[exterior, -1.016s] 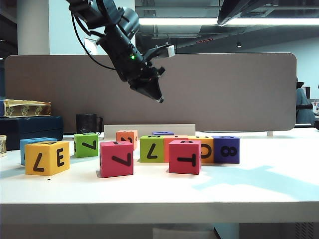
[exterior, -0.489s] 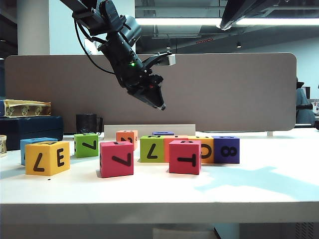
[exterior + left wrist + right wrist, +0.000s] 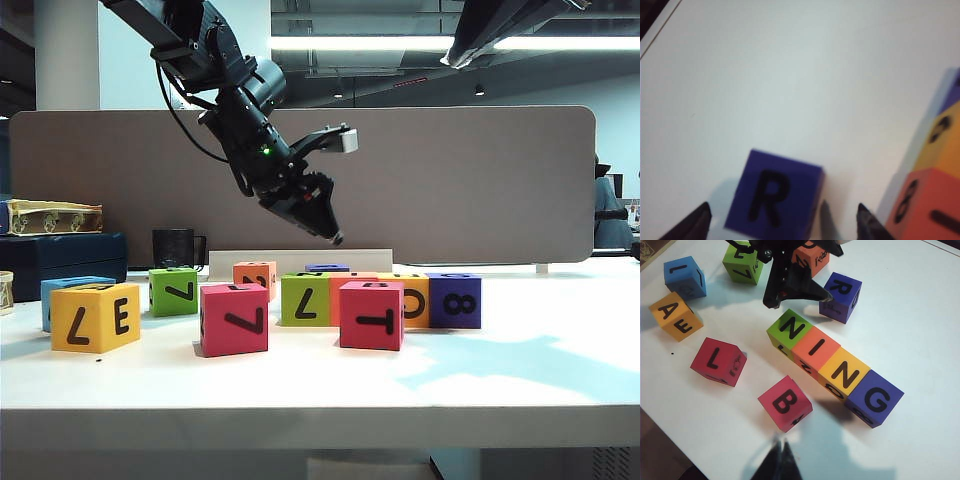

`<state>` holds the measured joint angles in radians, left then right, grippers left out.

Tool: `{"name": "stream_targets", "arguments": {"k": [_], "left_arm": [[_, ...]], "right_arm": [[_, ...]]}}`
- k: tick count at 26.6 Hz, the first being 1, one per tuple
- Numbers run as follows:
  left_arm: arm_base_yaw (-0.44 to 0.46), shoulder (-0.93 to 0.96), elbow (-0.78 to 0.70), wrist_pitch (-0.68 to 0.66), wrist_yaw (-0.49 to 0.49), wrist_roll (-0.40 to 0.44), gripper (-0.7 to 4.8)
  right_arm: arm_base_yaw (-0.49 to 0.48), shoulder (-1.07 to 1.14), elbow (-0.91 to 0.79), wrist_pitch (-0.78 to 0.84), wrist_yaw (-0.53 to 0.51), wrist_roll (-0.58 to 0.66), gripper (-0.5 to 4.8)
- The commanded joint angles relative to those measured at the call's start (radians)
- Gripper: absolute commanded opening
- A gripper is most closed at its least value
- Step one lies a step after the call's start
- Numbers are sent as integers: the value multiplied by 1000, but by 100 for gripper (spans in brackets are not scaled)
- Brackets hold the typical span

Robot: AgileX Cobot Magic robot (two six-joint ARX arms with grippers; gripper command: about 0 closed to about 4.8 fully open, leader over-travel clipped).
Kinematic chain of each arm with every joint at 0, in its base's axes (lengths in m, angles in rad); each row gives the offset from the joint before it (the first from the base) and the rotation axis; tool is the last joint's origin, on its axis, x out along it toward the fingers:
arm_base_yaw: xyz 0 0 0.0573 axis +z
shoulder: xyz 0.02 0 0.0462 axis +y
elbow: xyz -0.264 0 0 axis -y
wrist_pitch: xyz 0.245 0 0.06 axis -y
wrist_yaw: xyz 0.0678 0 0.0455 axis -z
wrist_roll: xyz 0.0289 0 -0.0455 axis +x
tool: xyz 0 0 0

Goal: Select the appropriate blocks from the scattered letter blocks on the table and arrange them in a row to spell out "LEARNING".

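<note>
The left claw [image 3: 333,236] hangs spread above the purple R cube [image 3: 774,202]; descending off-centre could nudge the green N cube [image 3: 789,330]. The right claw [image 3: 781,452] looks pressed together.

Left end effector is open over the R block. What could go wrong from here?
1. The purple R block sits close to the green N block that heads the NING row; a finger of the left end effector coming down may nudge it.
2. In the left wrist view R looks off-centre between the fingertips, so closing might twist it.
3. The right end effector hangs above the red B block; arm paths may cross.
</note>
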<state>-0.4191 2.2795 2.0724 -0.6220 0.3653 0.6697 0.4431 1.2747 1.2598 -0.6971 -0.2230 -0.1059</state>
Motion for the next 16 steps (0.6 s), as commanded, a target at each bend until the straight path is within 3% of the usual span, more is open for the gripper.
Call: {"name": "stream_targets", "arguments": {"k": [1, 5, 10, 16], "left_arm": [[1, -7, 3, 3, 73, 56, 374], [2, 0, 3, 8, 72, 82, 376], [11, 32, 3, 40, 72, 82, 437], [21, 71, 3, 46, 60, 93, 446]], "right_arm": [[1, -3, 4, 9, 1, -3, -1], [1, -3, 4, -10, 0, -3, -1], [1, -3, 4, -40, 0, -3, -1], [1, -3, 4, -40, 0, -3, -1]]}}
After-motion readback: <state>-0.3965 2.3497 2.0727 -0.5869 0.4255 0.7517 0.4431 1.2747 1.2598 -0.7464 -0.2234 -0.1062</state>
